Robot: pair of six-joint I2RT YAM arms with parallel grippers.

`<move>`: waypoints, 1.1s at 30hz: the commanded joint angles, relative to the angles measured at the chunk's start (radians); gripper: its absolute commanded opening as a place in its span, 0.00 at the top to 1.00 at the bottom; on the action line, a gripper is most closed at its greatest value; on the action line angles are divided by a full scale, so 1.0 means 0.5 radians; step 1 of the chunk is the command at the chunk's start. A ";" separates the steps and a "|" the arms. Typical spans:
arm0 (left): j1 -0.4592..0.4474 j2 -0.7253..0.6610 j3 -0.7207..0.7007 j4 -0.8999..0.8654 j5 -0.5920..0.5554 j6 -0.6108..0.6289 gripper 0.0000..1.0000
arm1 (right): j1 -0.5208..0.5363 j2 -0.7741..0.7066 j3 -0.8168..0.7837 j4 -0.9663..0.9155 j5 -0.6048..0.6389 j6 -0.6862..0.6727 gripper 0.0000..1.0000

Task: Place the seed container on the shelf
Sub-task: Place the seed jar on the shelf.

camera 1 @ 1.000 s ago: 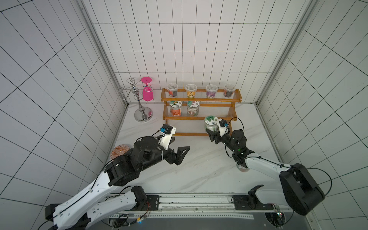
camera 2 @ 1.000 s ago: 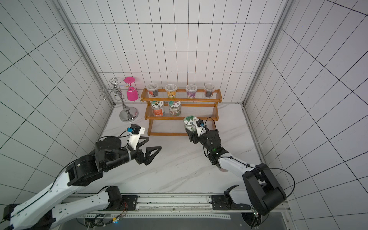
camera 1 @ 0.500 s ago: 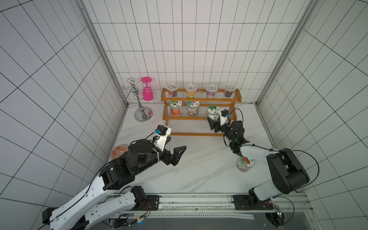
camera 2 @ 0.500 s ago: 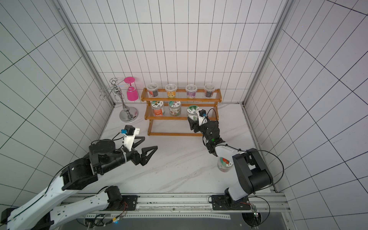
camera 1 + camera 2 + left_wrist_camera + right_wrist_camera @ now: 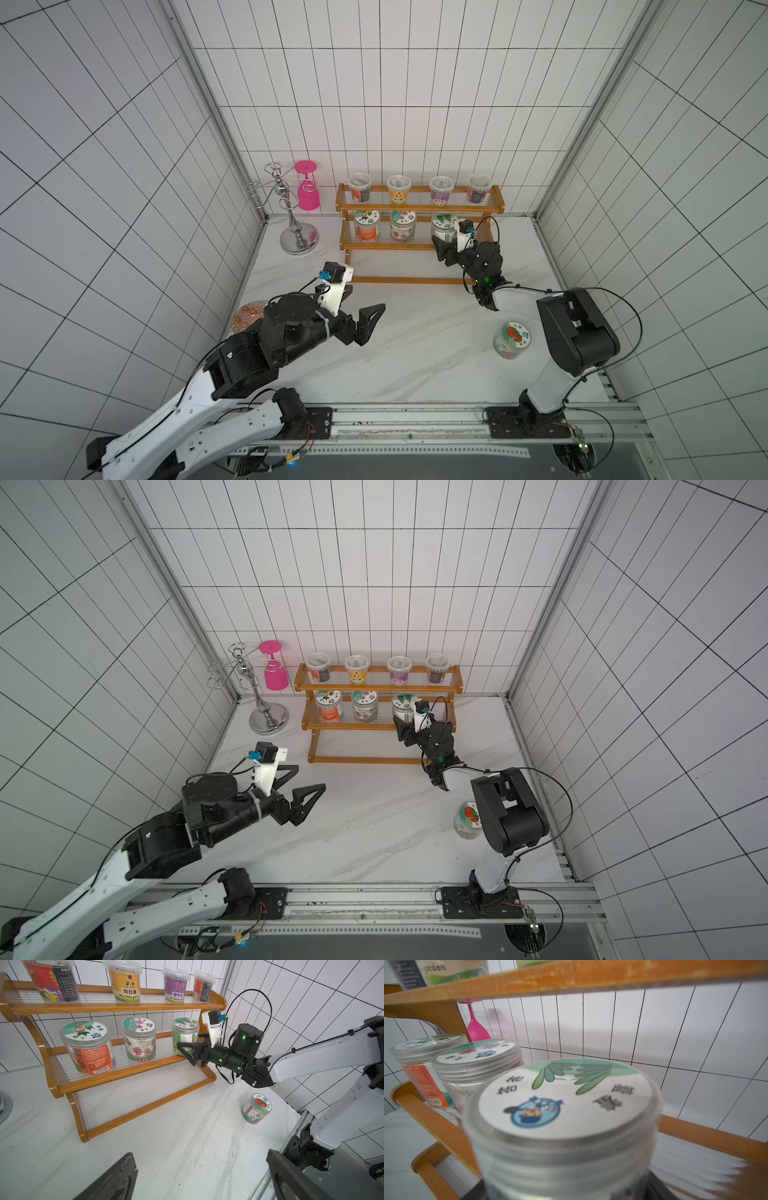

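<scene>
The seed container [image 5: 444, 226] [image 5: 404, 706] [image 5: 185, 1036] [image 5: 564, 1101] is a clear jar whose white lid bears green leaves. My right gripper [image 5: 446, 243] [image 5: 409, 729] [image 5: 188, 1043] is shut on its body and holds it upright at the right end of the middle tier of the shelf [image 5: 395, 248] [image 5: 353, 727] [image 5: 124, 1076] [image 5: 446, 1126]. I cannot tell whether its base touches the rods. My left gripper [image 5: 365, 299] [image 5: 309, 777] [image 5: 199, 1163] hangs open and empty over the table, left of centre.
Two jars [image 5: 367, 226] [image 5: 402, 224] stand left of it on the middle tier, and several tubs [image 5: 399, 189] line the top tier. A tomato-lidded jar [image 5: 513, 338] [image 5: 257, 1108] stands by the right arm. A chrome stand [image 5: 298, 241] with a pink glass [image 5: 307, 195] is at the back left.
The right arm has carried the jar from in front of the shelf straight back onto the middle tier. The left arm has drawn back slightly, still open.
</scene>
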 commanded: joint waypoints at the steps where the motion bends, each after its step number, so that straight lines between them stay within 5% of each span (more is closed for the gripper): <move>1: 0.009 -0.022 -0.025 -0.009 -0.038 0.019 0.01 | -0.020 0.059 0.136 0.135 -0.040 -0.007 0.33; 13: 0.017 -0.013 -0.050 0.010 -0.051 0.006 0.01 | -0.036 0.245 0.278 0.138 -0.053 0.006 0.26; 21: 0.021 -0.017 -0.077 0.043 -0.045 -0.017 0.01 | -0.052 0.142 0.196 0.131 -0.074 0.034 0.02; 33: 0.027 -0.036 -0.097 0.042 -0.002 -0.044 0.01 | -0.052 -0.159 0.002 -0.051 -0.110 -0.016 0.01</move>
